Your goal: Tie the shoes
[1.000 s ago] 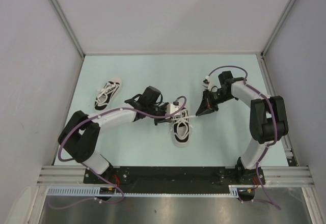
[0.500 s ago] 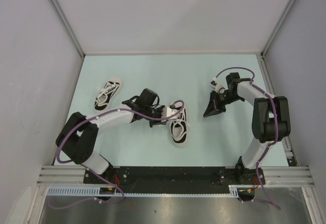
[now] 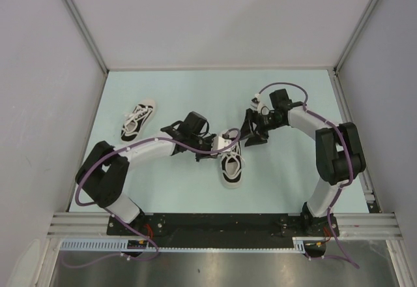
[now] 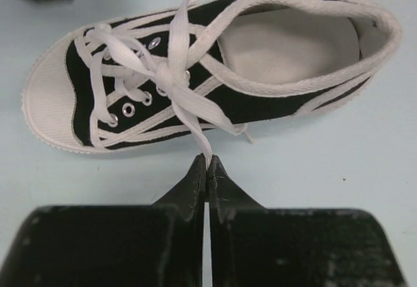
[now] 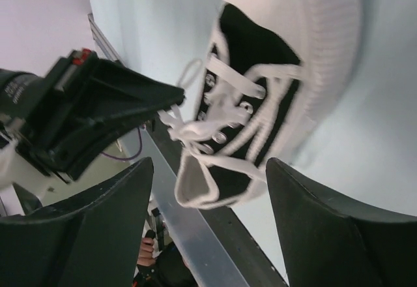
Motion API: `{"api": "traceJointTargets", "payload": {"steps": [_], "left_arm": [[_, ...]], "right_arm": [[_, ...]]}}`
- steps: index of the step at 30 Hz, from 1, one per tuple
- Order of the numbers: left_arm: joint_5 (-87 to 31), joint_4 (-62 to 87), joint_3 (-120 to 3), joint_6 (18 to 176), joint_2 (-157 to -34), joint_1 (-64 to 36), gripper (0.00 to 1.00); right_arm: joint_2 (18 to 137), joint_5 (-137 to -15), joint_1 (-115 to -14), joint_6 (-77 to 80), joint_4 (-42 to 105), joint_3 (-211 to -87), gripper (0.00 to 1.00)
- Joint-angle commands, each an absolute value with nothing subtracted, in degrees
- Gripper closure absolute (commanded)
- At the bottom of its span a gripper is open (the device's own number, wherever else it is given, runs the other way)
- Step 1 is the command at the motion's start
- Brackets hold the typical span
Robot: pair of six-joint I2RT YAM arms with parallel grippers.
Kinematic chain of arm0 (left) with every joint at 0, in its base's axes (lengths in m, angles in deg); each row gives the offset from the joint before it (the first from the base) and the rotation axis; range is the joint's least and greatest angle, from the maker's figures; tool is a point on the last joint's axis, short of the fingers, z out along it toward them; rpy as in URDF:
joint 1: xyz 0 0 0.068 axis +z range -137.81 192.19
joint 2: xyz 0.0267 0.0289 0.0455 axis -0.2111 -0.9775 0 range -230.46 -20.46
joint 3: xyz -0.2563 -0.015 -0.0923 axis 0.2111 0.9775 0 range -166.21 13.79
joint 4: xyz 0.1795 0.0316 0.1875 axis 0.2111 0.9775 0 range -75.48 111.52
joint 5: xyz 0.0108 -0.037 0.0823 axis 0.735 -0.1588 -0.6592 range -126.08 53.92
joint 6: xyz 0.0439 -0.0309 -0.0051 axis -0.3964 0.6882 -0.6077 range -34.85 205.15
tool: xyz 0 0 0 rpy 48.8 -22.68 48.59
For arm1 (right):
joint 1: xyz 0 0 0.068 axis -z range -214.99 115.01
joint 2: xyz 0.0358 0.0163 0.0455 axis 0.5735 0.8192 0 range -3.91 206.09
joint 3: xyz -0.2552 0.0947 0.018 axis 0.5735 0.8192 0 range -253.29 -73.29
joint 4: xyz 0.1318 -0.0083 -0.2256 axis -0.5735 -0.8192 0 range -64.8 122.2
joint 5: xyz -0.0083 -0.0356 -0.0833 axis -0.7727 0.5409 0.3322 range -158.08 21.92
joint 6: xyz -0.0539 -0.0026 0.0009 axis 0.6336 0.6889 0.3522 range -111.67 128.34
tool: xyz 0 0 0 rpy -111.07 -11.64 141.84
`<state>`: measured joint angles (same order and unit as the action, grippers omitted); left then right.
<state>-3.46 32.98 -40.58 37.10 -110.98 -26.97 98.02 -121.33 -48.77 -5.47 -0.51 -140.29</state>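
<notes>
Black canvas shoe lies on the worktop, its toe toward the right hand, which hovers spread open just beyond it. At the shoe's left side, the nearer left hand is clamped on a lace end.

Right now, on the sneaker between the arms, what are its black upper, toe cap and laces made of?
The black upper looks matte and woven, probably canvas. The toe cap is white and finely ribbed, likely rubber. The laces are flat, limp woven textile. The eyelets shine like metal.
</notes>
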Motion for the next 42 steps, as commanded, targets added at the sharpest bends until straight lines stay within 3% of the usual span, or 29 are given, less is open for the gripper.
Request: {"api": "traceJointTargets", "payload": {"steps": [1,6,21,27,28,29,42], "left_arm": [[-3.3,31.57,-43.16,36.37,-111.42,-28.94,1.0],[-3.39,31.48,-44.48,36.81,-112.21,-29.73,1.0],[-3.65,31.57,-44.92,36.81,-112.57,-29.91,1.0],[-3.91,32.18,-45.01,36.98,-112.74,-29.91,1.0],[-4.0,32.45,-45.01,36.98,-112.74,-29.91,1.0],[-4.35,32.53,-44.92,37.07,-112.65,-29.91,1.0],[-6.99,37.81,-39.84,31.89,-110.37,-29.3,1.0]], "right_arm": [[98.13,-121.25,-50.9,-13.81,6.88,-140.88,0.27],[99.53,-121.25,-53.1,-15.39,8.64,-141.23,0.35],[101.73,-120.81,-56.0,-14.78,7.85,-141.5,0.4],[101.47,-122.22,-56.0,-13.29,7.51,-141.67,0.78],[101.38,-122.22,-55.82,-13.03,7.15,-141.76,0.95],[101.21,-122.22,-55.65,-12.59,6.71,-141.85,1.0],[97.69,-117.56,-49.85,-3.27,-4.53,-141.76,1.0]]}}
